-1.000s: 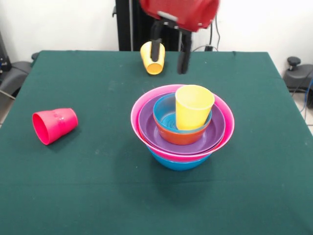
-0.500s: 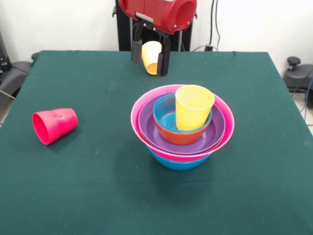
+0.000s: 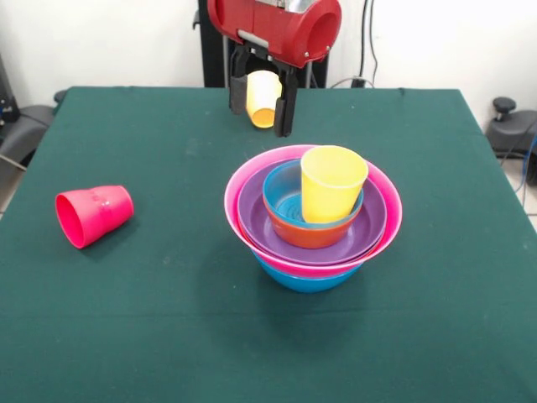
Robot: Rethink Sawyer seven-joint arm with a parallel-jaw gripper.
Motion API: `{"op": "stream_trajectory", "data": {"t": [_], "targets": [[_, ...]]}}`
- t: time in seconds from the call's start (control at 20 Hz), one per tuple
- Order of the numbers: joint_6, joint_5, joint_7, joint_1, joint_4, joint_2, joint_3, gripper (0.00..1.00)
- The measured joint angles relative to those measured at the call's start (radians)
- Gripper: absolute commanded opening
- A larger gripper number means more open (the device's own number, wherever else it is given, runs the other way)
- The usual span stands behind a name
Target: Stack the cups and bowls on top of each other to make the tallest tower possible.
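The gripper (image 3: pixel 262 105) hangs over the table's (image 3: pixel 126 319) far side, its two dark fingers (image 3: pixel 285 113) spread apart on either side of a yellow cup (image 3: pixel 263 99) lying tipped on the cloth; whether they touch it cannot be told. Nearer the camera stands the tower (image 3: pixel 312 218): blue bowl lowest, pink, purple, orange and blue nested above, a second yellow cup upright on top. A red-pink cup (image 3: pixel 92 214) lies on its side well off to the left.
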Motion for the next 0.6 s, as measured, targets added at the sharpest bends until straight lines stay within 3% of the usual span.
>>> {"op": "stream_trajectory", "data": {"t": [0.6], "targets": [[0.001,-0.041,0.0,0.003,-0.03,0.002,0.008,1.0]]}}
